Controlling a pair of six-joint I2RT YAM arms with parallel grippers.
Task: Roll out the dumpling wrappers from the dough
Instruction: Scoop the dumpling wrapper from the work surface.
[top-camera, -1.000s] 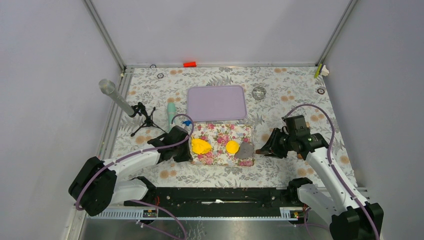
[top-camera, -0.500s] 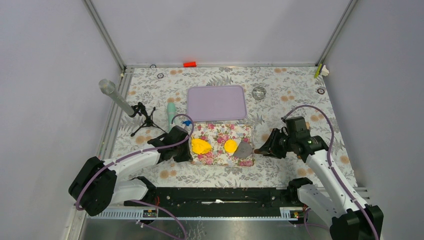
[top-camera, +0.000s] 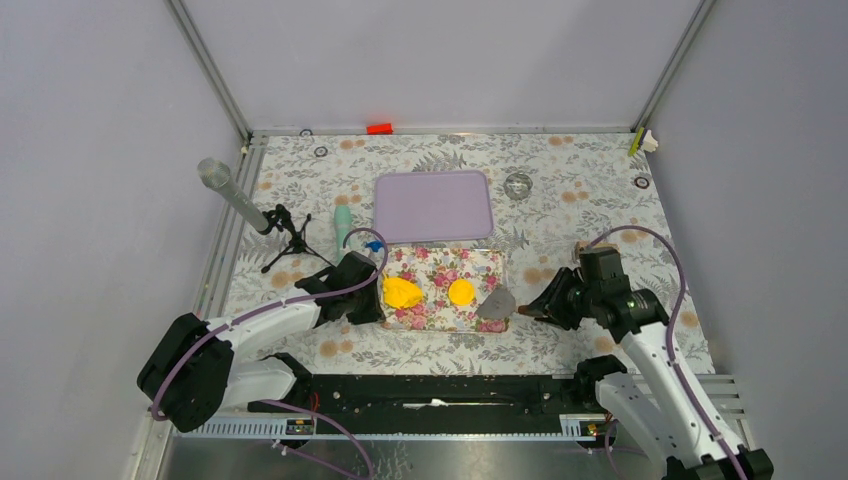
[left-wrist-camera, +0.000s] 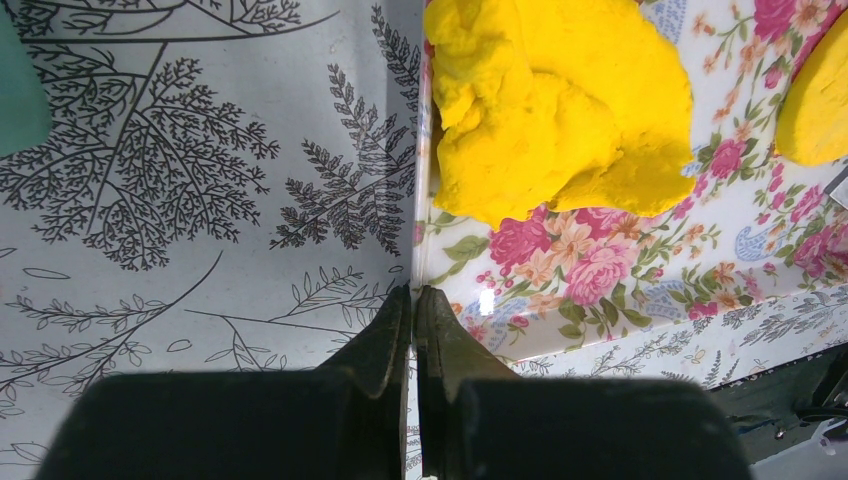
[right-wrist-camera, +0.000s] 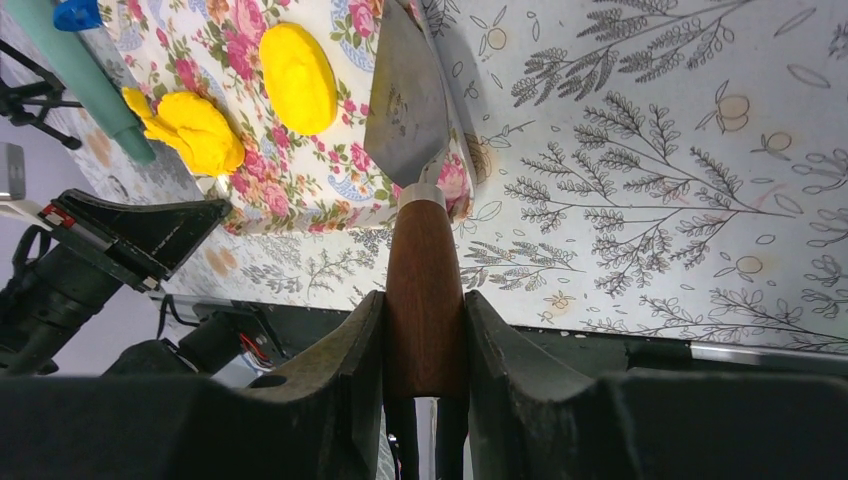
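The right gripper (right-wrist-camera: 425, 320), clamped on the wooden-handled scraper (right-wrist-camera: 405, 110), has drawn back toward the lower right, leaving the wrapper (top-camera: 461, 292) free mid-board for rolling, while the dough lump (top-camera: 402, 292) sits at the floral board (top-camera: 440, 262)'s left beside the closed left gripper (left-wrist-camera: 412, 300).

Count, top view:
dough (top-camera: 402, 292): 1 yellow lump, centre of frame
dumpling wrapper (top-camera: 462, 292): 1 yellow disc, just right of the lump
floral board (top-camera: 440, 264): 1, under both
lilac tray (top-camera: 432, 205): 1, above centre
scraper (top-camera: 495, 303), wooden handle: 1, at the board's right edge
teal cylinder (top-camera: 343, 222): 1, left of the tray
microphone (top-camera: 232, 198) on tripod: 1, left side
red block (top-camera: 379, 128): 1, top centre
arms: 2, left arm (top-camera: 265, 322) lower left, right arm (top-camera: 655, 345) lower right
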